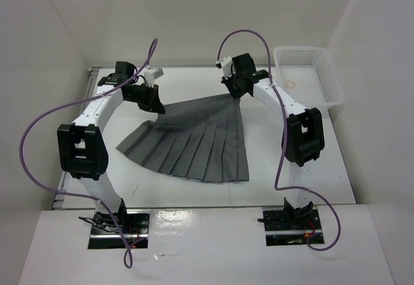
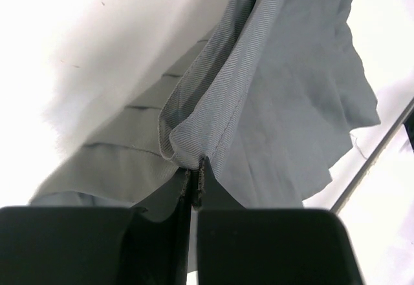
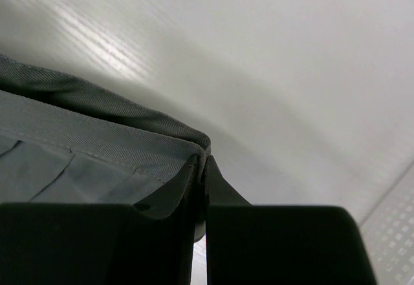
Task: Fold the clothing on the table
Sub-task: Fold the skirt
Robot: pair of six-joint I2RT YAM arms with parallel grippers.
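Observation:
The grey pleated clothing point(image 1: 194, 143) lies fanned out on the white table point(image 1: 194, 191), its wide hem toward the arm bases. My left gripper point(image 1: 157, 107) is shut on the skirt's far left waistband corner and holds it raised. In the left wrist view the fabric point(image 2: 272, 91) bunches at the fingertips point(image 2: 196, 168). My right gripper point(image 1: 235, 93) is shut on the far right waistband corner. The right wrist view shows the waistband edge point(image 3: 97, 130) pinched between the dark fingers point(image 3: 202, 162).
A white mesh basket point(image 1: 307, 75) stands at the table's far right with a small ring inside. Purple cables loop over both arms. White walls enclose the table on three sides. A metal rail point(image 2: 375, 156) edges the tabletop.

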